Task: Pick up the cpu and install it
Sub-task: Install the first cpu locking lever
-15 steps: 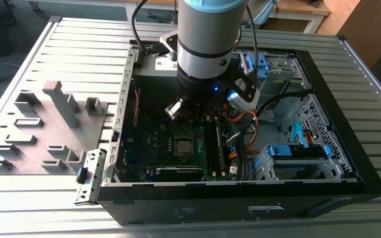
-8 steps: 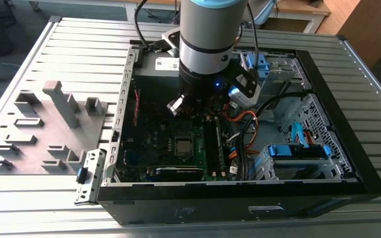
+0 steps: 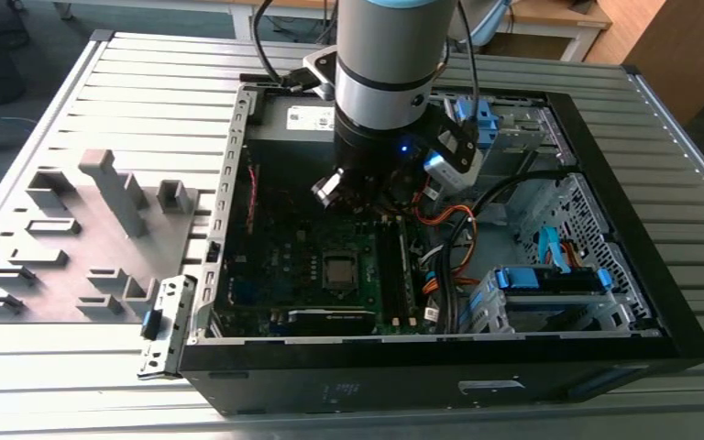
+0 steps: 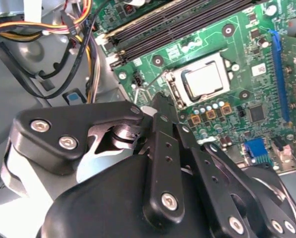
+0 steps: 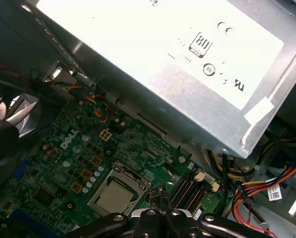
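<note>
Closest to me in the second wrist view is the black claw (image 4: 161, 101), its linked arms dotted with silver screws. The two fingers are drawn together at the tip and I see nothing pinched between them. My landmark is the silver metal socket frame (image 4: 174, 83) on the green motherboard (image 4: 153, 54).

The cpu (image 4: 203, 79), a small thin square chip with a pale silvery-grey top, lies flat inside that frame and square to it. The claw's tip sits at one corner of the frame, clear of the chip. I cannot tell whether it touches the board. Both wrist views show the chip seated that way.

Long black memory slots (image 4: 187, 20) run just beside the frame. A long blue expansion slot (image 4: 278, 74) lies on the side of the frame away from the claw.

In the first wrist view the big grey metal power-supply box (image 5: 153, 59) stands well apart from the frame, across the board. A bundle of red, orange and yellow cables (image 5: 267, 186) spills out beyond the memory slots.

In the exterior view the grey and black robot arm (image 3: 389, 64) reaches down into the open black computer case (image 3: 645, 357), over the board and close to the frame. The case rests on a ribbed metal tabletop (image 3: 144, 92). A grey moulded fixture block (image 3: 83, 238) lies outside the case, far from the frame.
</note>
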Robot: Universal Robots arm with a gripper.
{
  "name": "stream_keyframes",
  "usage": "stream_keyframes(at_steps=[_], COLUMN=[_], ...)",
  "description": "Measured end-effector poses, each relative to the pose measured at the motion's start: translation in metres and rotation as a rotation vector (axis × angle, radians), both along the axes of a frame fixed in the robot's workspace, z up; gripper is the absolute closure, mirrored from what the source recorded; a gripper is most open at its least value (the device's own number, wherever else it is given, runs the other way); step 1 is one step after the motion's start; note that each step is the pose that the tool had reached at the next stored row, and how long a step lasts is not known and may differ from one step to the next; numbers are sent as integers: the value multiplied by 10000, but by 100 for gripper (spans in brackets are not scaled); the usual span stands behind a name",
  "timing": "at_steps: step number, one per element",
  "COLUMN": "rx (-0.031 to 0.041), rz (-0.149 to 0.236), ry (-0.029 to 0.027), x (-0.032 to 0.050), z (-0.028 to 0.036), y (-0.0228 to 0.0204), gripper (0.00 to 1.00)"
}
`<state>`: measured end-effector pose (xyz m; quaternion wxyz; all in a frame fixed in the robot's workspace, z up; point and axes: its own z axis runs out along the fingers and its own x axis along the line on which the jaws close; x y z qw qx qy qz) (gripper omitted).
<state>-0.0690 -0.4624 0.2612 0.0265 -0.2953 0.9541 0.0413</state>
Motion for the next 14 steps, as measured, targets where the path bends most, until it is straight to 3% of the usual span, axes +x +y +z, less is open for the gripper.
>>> stream_keyframes(at_steps=[10,14], rx=[3,2], rz=[0,0], ry=[0,0], x=[50,78], z=[-6,-10], y=[87,103], gripper=[89,89])
